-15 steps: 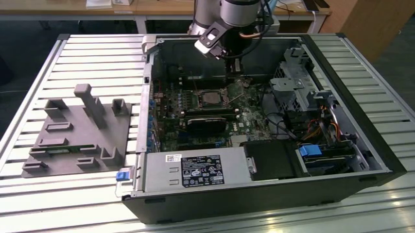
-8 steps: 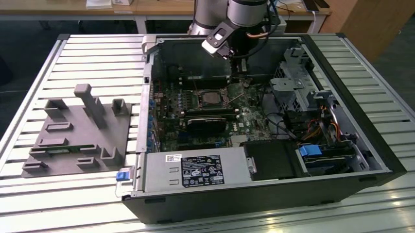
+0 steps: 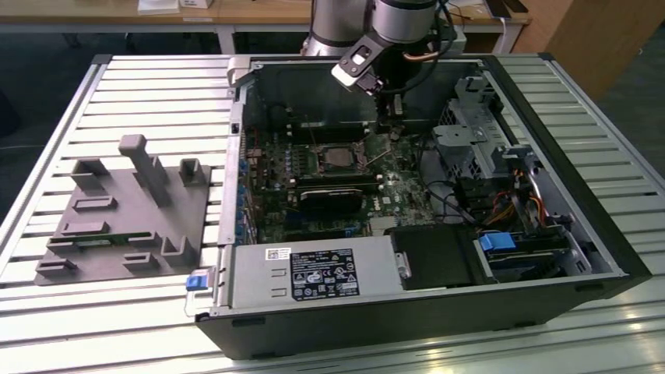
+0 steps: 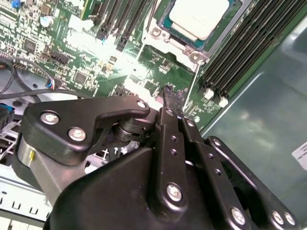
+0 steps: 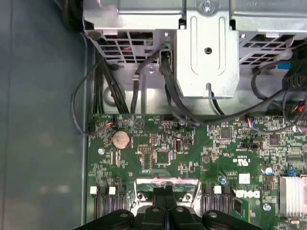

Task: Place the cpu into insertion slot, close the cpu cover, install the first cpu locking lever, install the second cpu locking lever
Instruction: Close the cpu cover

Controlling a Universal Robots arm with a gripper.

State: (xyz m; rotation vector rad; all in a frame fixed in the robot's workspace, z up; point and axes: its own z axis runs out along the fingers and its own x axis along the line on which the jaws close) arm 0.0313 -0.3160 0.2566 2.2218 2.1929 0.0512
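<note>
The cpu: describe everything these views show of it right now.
The cpu is a small flat square chip with a pale silvery-beige metal face and rounded corners. It lies flat amid the green motherboard, ringed by a grey metal frame, with black memory slots alongside. The shut gripper hangs apart from it, and nothing touches its face.

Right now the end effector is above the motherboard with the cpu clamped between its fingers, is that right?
Not quite. The end effector is above the motherboard, but its fingers are shut on nothing. The second wrist view shows the cpu lying flat in its place on the board, apart from the fingertips.
</note>
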